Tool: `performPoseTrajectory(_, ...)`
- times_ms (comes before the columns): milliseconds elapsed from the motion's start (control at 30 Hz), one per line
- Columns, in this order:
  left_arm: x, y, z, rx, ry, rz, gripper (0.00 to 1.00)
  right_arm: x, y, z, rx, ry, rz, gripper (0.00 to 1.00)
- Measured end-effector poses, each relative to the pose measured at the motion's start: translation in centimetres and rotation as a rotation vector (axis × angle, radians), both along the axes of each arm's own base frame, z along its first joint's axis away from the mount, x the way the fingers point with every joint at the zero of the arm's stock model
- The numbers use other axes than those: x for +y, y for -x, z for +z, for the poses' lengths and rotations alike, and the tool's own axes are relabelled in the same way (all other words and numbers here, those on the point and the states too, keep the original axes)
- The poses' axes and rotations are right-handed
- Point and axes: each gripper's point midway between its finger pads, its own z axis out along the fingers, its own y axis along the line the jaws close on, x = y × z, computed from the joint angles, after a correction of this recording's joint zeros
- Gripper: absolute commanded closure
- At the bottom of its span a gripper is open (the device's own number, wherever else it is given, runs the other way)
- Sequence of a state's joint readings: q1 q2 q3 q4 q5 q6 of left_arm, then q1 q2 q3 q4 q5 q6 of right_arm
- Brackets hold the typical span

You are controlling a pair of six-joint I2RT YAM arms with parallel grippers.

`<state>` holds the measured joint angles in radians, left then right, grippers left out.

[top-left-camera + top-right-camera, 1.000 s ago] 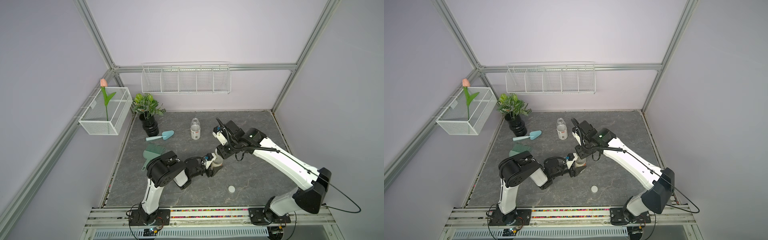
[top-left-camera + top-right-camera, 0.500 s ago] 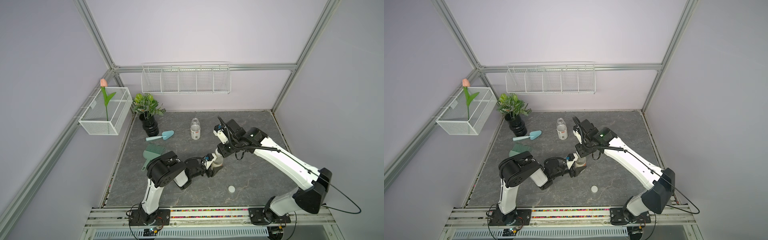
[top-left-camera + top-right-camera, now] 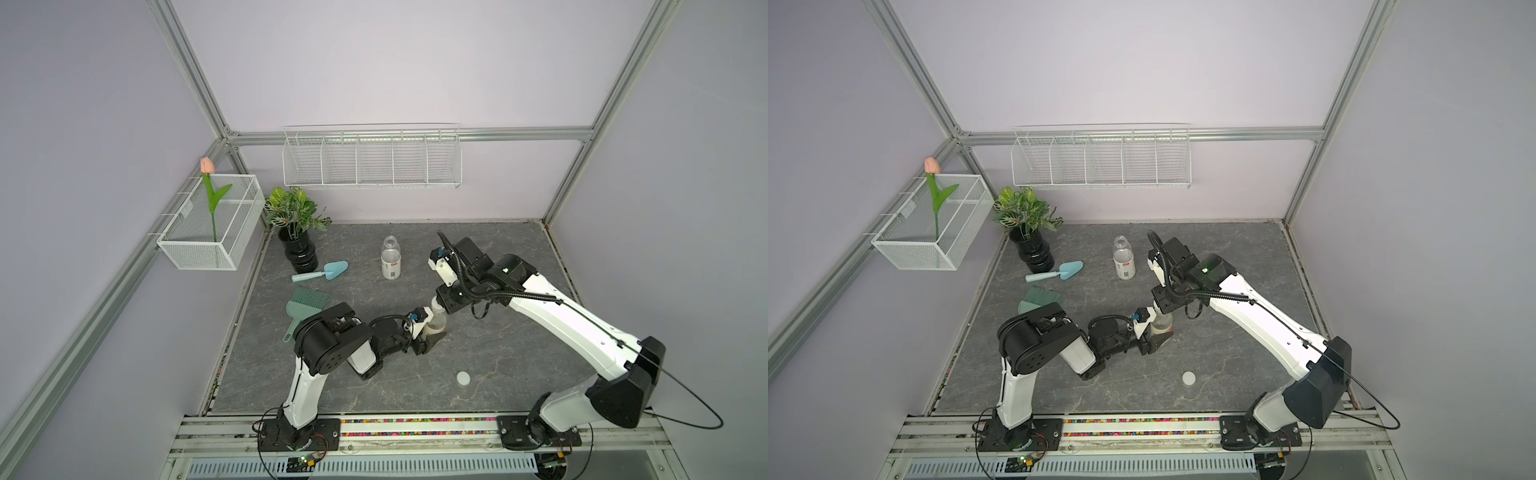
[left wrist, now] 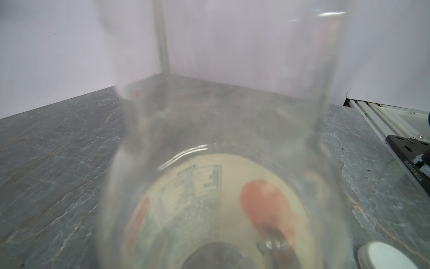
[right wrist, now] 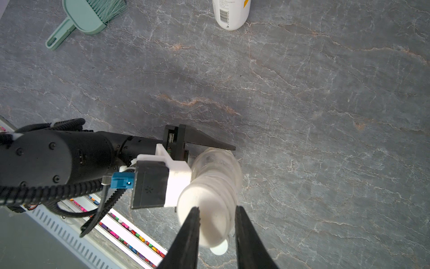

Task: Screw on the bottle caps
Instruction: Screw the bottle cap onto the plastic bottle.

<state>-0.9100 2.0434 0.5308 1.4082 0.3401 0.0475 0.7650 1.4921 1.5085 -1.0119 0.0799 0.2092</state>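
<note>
1. The 3 o'clock half of the table [image 3: 519, 374] is bare slab, crossed only by the right arm. A trowel [image 3: 322, 272], a brush [image 3: 307, 305] and a black vase [image 3: 301, 253] crowd the 9-to-10 o'clock edge.
2. The left gripper [image 3: 1160, 334] pinches the orange-label bottle [image 3: 437, 322] low on its body, near the table's centre.
3. The right gripper [image 5: 217, 208] hangs over the neck, its fingers straddling the seated cap [image 5: 204, 198]. I cannot tell whether they press it.
4. The left wrist view is mostly blurred bottle, and the label is unreadable.
5. The loose cap [image 3: 463, 377] lies at 5 o'clock from the held bottle, apart from it. The white-label bottle [image 3: 391, 266] stands open-necked at 11 o'clock.
6. The vase holds a leafy plant [image 3: 293, 208]. The mesh basket [image 3: 199, 249] at 9 o'clock holds a tulip [image 3: 207, 166].
</note>
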Motion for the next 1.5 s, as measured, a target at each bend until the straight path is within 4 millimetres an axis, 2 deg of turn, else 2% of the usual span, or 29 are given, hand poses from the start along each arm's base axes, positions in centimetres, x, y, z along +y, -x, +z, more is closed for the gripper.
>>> performPoseTrajectory(533,0.08,0.07,-0.05,-0.009,-0.004,-0.001,0.33,-0.15,-0.20,0.07,-0.005,-0.004,-0.007,0.71)
performPoseTrajectory(933,0.09,0.16,-0.07,-0.016,-0.006,0.001,0.33,-0.25,-0.22,0.06,-0.007,-0.015,-0.009,0.66)
performPoseTrajectory(1500,0.14,0.28,-0.04,-0.020,-0.001,0.002,0.33,-0.14,-0.06,0.10,-0.007,-0.041,-0.004,0.70)
